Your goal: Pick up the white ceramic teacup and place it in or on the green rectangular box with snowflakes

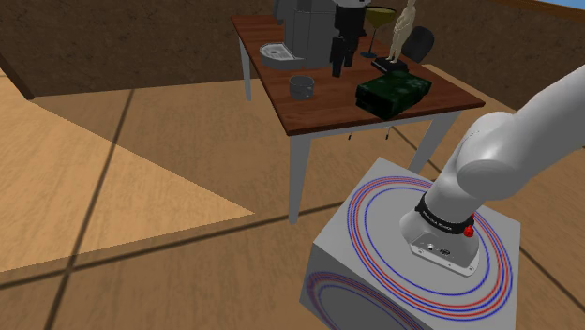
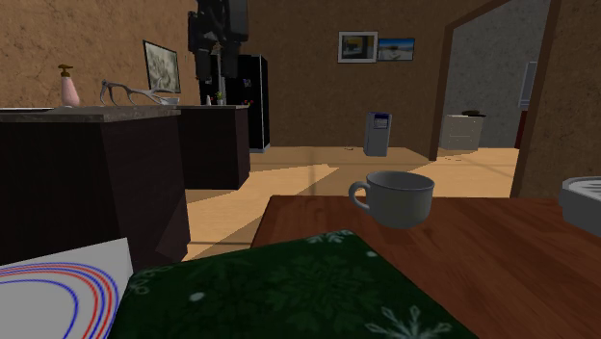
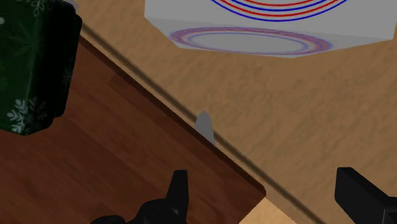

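The teacup (image 1: 302, 86) is a pale grey cup with a handle, standing upright on the dark wood table (image 1: 323, 103); the second exterior view has it (image 2: 400, 197) behind the box. The dark green box with snowflakes (image 1: 394, 92) lies near the table's edge closest to the stand, and shows again as a near box (image 2: 289, 289) and beside the gripper (image 3: 28, 63). My black gripper (image 1: 340, 67) hangs above the table between cup and box, open, holding nothing. Its fingers stand wide apart in the wrist view (image 3: 270, 197). High in the second exterior view the gripper (image 2: 217, 75) is well above the cup.
A grey machine (image 1: 305, 28), a small dish (image 1: 277, 52), a stemmed glass (image 1: 380, 19) and a figurine (image 1: 403, 28) crowd the table's far side. The stand (image 1: 422, 253) sits below the table's near corner. A dark counter (image 2: 96, 173) stands off to one side.
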Robot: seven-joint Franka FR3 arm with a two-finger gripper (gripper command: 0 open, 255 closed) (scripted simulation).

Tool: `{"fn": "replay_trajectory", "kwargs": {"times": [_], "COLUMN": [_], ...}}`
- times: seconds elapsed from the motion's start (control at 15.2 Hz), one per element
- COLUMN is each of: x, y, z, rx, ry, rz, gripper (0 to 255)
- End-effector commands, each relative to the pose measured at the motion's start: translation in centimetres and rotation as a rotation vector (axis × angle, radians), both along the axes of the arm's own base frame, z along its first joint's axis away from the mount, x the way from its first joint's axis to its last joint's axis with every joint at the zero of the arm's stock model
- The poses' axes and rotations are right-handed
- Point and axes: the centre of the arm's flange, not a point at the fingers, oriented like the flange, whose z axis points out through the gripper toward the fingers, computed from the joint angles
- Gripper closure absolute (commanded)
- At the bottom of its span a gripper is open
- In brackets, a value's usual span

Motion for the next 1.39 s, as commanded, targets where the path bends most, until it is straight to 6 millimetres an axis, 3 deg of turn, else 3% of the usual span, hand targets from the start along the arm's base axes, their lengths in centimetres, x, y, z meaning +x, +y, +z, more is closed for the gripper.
{"fn": "replay_trajectory", "kwargs": {"times": [0.0, 1.32], "x": [2.0, 22.9], "y": [-0.9, -9.3], "z": [-1.5, -14.3], "rx": [-0.006, -0.06], "ry": [-0.002, -0.02], "rz": [0.002, 0.024], "gripper": [0, 0]}}
